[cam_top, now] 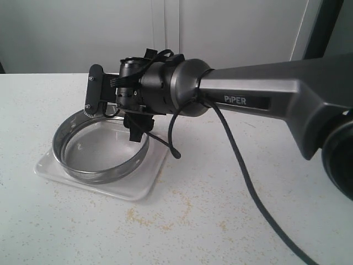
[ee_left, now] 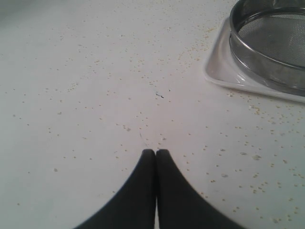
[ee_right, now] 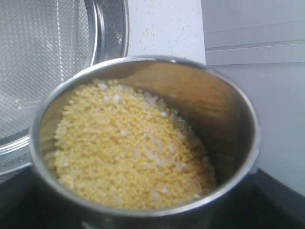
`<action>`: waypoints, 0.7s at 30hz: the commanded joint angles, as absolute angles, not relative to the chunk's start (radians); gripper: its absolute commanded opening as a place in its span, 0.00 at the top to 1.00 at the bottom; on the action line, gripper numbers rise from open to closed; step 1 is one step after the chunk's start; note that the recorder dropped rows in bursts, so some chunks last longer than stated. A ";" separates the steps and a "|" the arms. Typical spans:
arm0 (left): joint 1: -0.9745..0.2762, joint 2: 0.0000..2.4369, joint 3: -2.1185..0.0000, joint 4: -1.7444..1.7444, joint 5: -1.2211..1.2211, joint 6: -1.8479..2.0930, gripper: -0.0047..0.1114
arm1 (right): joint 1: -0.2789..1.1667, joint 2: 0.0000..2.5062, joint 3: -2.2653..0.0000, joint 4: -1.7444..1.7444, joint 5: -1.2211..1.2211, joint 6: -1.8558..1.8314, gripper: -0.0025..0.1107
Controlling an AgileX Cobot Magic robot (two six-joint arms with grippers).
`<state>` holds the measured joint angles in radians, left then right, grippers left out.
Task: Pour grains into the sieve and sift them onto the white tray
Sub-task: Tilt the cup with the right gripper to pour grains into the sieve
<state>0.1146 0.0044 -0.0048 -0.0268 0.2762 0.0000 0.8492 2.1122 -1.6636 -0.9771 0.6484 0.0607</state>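
Observation:
The sieve (cam_top: 105,172), a wide steel ring with a mesh bottom, rests on the white tray (cam_top: 140,186); its mesh looks bare. My right gripper (cam_top: 113,107) hovers over the sieve's far rim, shut on a small steel cup (ee_right: 238,119). The cup is filled with golden-yellow and paler grains (ee_right: 128,148), and the sieve (ee_right: 47,62) lies just beyond its lip. In the exterior view the wrist hides the cup. My left gripper (ee_left: 156,152) is shut and empty above the bare table, with the sieve (ee_left: 267,52) and tray (ee_left: 224,71) off to one side.
Loose grains (ee_left: 252,157) are scattered over the white speckled table (cam_top: 231,221) around the tray. The right arm (cam_top: 265,99) and its cable (cam_top: 242,171) stretch across the table from the right. A wall stands behind.

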 commanded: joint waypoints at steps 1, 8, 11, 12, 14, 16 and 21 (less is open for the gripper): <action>0.116 0.000 0.000 -0.025 0.275 0.000 0.96 | 0.860 2.108 -1.674 -1.054 0.633 0.055 0.98; 0.116 0.000 0.000 -0.025 0.275 0.000 0.96 | 0.860 2.124 -1.674 -1.071 0.619 0.065 0.98; 0.116 0.000 0.000 -0.025 0.275 0.000 0.96 | 0.860 2.143 -1.674 -1.108 0.617 0.097 0.98; 0.116 0.000 0.000 -0.025 0.275 0.000 0.96 | 0.860 2.149 -1.674 -1.119 0.617 0.113 0.98; 0.116 0.000 0.000 -0.025 0.275 0.000 0.96 | 0.860 2.163 -1.678 -1.135 0.615 0.144 0.98; 0.116 0.000 0.000 -0.025 0.275 0.000 0.96 | 0.860 2.176 -1.688 -1.137 0.620 0.145 0.98; 0.116 0.000 0.000 -0.025 0.275 0.000 0.96 | 0.860 2.197 -1.714 -1.139 0.613 0.145 0.98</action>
<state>0.1146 0.0044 -0.0048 -0.0268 0.2762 0.0000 0.8589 2.1988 -1.6883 -1.1090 0.6184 0.1334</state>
